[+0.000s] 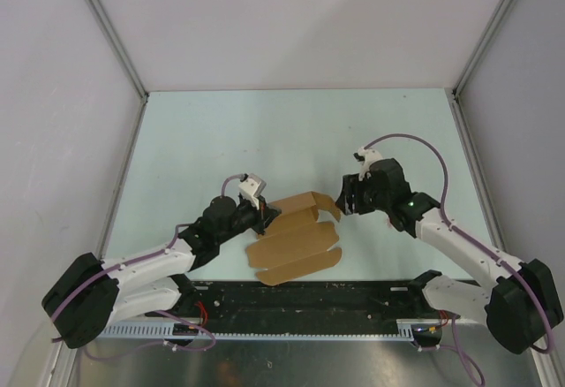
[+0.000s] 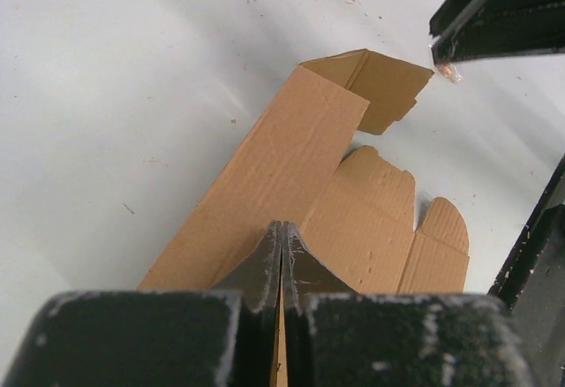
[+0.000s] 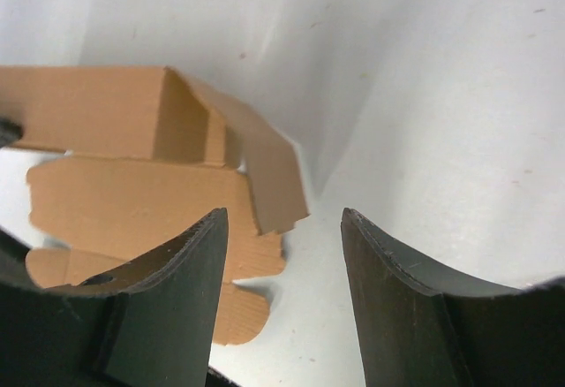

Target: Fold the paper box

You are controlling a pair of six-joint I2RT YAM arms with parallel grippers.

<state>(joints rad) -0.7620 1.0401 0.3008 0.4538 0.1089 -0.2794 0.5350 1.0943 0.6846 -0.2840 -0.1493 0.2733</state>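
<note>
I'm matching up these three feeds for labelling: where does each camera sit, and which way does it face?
Top external: above and behind the arm bases, looking down at the table; both arms show, left gripper and right gripper flanking the paper box.
Left wrist: on the left arm, looking along its shut fingers across the cardboard toward the right gripper.
Right wrist: on the right arm, looking between its open fingers at the box's raised end flap.
Shared: both wrist views show that same raised end.

Pale green table [image 1: 221, 140] between plain white walls [image 1: 291, 16], metal corner posts [image 1: 106, 29].
</note>
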